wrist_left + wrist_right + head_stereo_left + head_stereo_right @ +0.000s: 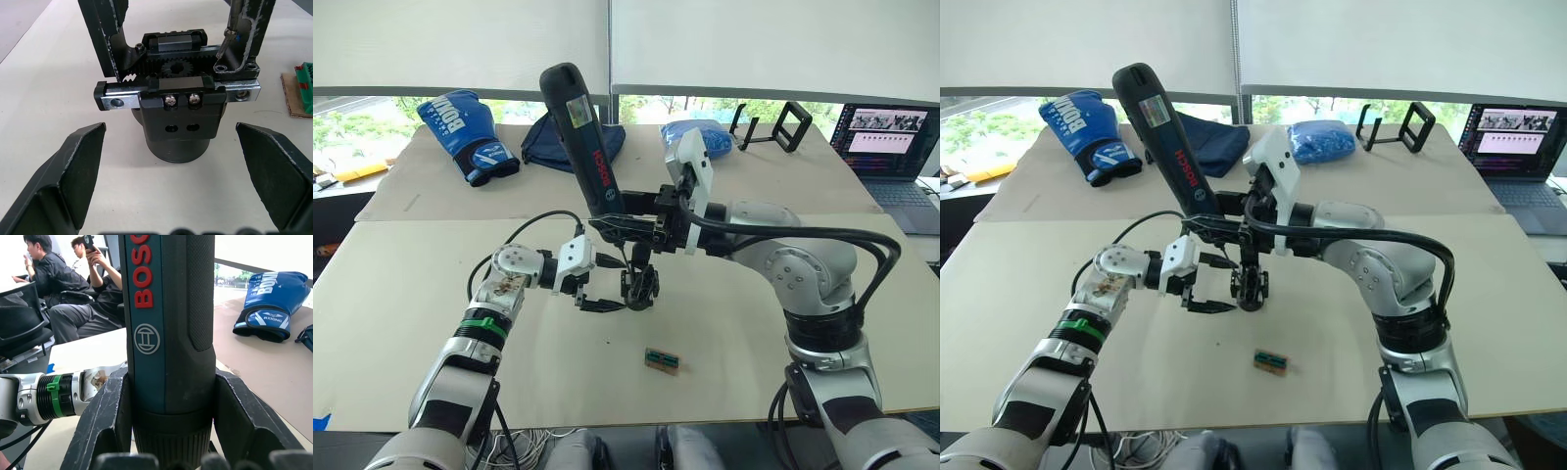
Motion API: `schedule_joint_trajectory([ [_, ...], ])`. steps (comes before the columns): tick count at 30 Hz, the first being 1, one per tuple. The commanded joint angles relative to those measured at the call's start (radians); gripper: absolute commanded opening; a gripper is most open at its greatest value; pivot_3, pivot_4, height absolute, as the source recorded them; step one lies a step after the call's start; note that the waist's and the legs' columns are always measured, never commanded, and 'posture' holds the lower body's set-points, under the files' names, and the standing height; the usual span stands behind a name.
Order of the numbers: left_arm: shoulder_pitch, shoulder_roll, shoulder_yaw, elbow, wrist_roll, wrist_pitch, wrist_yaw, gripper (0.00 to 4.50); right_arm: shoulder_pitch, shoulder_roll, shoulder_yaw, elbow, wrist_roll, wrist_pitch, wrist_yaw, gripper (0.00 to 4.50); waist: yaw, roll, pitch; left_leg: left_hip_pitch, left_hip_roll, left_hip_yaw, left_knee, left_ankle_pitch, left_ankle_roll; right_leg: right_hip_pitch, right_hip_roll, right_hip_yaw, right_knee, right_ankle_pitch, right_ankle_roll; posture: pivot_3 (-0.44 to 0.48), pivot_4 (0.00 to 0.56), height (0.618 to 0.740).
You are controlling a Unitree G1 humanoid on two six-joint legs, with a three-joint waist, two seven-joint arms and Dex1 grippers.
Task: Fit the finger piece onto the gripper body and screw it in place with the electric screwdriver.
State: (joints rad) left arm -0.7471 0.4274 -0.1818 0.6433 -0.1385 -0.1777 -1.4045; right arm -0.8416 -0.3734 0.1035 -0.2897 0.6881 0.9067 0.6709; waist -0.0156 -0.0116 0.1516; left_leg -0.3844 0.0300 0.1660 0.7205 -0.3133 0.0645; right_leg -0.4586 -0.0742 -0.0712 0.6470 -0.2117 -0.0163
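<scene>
The left gripper (599, 299) hangs with fingers spread, just beside the gripper body (639, 286) standing on the table (431, 294). It shows black fingers over a toothed rack and a round base. The right gripper (628, 227) clamps the tilted electric screwdriver (584, 137), its bit reaching into the body's top.

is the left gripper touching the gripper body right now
Apart. The left wrist view shows the left gripper open, bare table between each finger and the gripper body.
</scene>
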Motion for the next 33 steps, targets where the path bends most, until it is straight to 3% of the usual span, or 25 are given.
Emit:
schedule_joint_trajectory([
  [1,-0.013,0.008,0.008,-0.035,-0.006,-0.022,-0.001,4.50,-0.011,0.006,-0.031,-0.026,0.009,-0.033,0.003,1.90,0.000,0.000,0.000,0.000,0.000,0.000,0.000,0.000,0.000,0.000,0.000,0.000,0.000,0.000,0.000,0.000,0.150,0.740],
  [33,0.010,0.002,0.003,-0.056,-0.006,-0.015,0.005,4.50,0.026,0.020,-0.022,-0.006,-0.044,-0.085,0.022,1.90,0.000,0.000,0.000,0.000,0.000,0.000,0.000,0.000,0.000,0.000,0.000,0.000,0.000,0.000,0.000,0.000,0.150,0.740],
])
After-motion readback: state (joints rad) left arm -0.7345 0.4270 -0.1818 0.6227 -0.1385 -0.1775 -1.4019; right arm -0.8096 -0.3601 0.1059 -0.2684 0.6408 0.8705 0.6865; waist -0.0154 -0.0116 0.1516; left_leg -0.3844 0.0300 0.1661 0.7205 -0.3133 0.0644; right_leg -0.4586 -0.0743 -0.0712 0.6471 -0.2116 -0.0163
